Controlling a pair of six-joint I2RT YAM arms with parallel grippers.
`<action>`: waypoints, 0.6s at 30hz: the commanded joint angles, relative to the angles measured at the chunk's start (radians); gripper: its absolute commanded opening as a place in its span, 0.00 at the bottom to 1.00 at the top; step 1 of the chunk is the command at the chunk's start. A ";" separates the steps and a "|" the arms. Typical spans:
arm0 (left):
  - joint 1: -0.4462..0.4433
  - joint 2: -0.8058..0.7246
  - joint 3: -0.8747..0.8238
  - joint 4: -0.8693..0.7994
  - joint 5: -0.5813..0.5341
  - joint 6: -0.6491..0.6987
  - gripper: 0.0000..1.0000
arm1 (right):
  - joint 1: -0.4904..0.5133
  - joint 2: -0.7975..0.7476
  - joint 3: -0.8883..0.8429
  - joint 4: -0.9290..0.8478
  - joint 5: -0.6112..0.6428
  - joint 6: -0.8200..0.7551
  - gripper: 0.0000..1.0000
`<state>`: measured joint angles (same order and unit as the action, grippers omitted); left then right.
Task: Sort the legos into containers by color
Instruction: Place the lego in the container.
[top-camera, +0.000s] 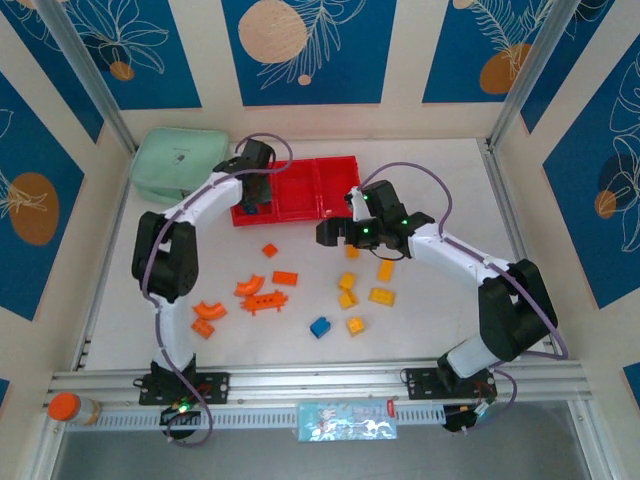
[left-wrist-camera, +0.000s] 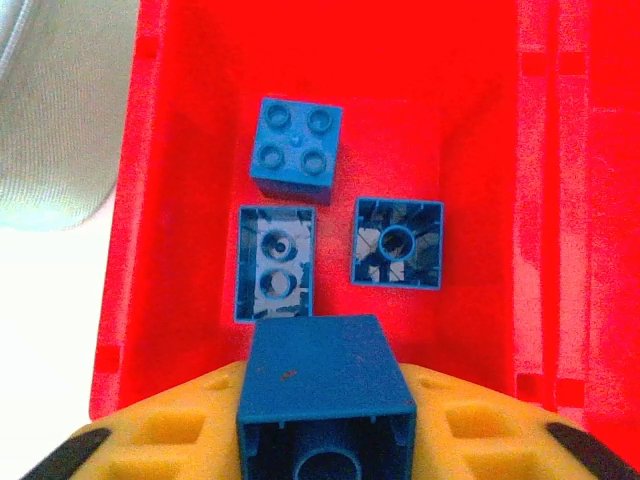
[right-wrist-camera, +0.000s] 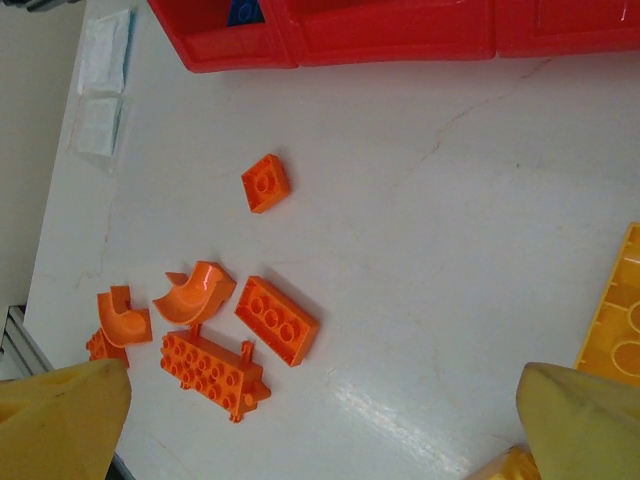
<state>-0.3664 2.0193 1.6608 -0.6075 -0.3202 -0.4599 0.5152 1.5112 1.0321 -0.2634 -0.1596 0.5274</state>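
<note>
My left gripper (top-camera: 252, 197) hangs over the left bin of the red containers (top-camera: 300, 190), letting go of a blue cube (left-wrist-camera: 325, 395) between its yellow fingers (left-wrist-camera: 160, 430). Three blue bricks (left-wrist-camera: 296, 150) lie on that bin's floor (left-wrist-camera: 470, 150) below. My right gripper (top-camera: 334, 232) hovers open and empty above the table centre, its fingers (right-wrist-camera: 60, 420) wide apart. Orange bricks (top-camera: 265, 299) lie to the left, including a small square (right-wrist-camera: 266, 183), a curved piece (right-wrist-camera: 195, 292) and a flat plate (right-wrist-camera: 277, 320). Yellow bricks (top-camera: 381, 296) sit to the right, and one blue brick (top-camera: 320, 327) lies near the front.
A mint green pouch (top-camera: 180, 165) lies left of the bins, touching their end. Two clear packets (right-wrist-camera: 105, 50) rest on the table near the left bin. Metal frame posts stand at the back corners, and a rail (top-camera: 320, 380) runs along the near edge.
</note>
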 joint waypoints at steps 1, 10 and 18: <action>0.011 0.023 0.056 -0.043 -0.039 0.031 0.40 | -0.006 -0.018 0.020 0.000 -0.005 -0.013 0.99; 0.011 -0.018 0.093 -0.091 -0.050 0.055 0.48 | -0.028 -0.060 0.024 -0.025 -0.017 -0.021 0.99; -0.055 -0.229 -0.086 -0.046 0.086 0.063 0.53 | -0.054 -0.138 -0.034 -0.097 -0.018 -0.023 0.99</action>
<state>-0.3882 1.8961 1.6249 -0.6506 -0.2970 -0.4095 0.4679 1.4124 1.0256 -0.2970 -0.1608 0.5232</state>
